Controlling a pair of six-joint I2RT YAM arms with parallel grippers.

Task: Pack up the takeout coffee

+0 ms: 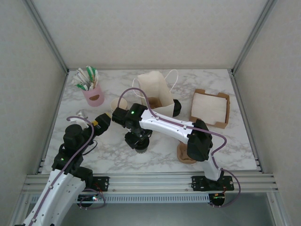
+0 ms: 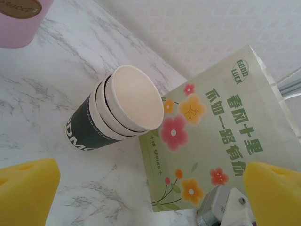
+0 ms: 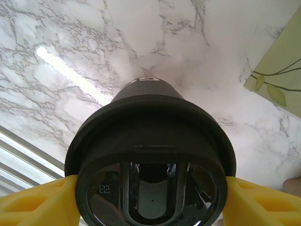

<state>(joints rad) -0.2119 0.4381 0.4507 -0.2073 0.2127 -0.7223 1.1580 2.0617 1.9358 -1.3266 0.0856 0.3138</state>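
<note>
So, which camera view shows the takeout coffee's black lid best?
The right wrist view: the lid sits large and close between the right gripper's fingers. The top external view gives a small dark shape, mostly under that gripper. The left wrist view faces lidless cups.
</note>
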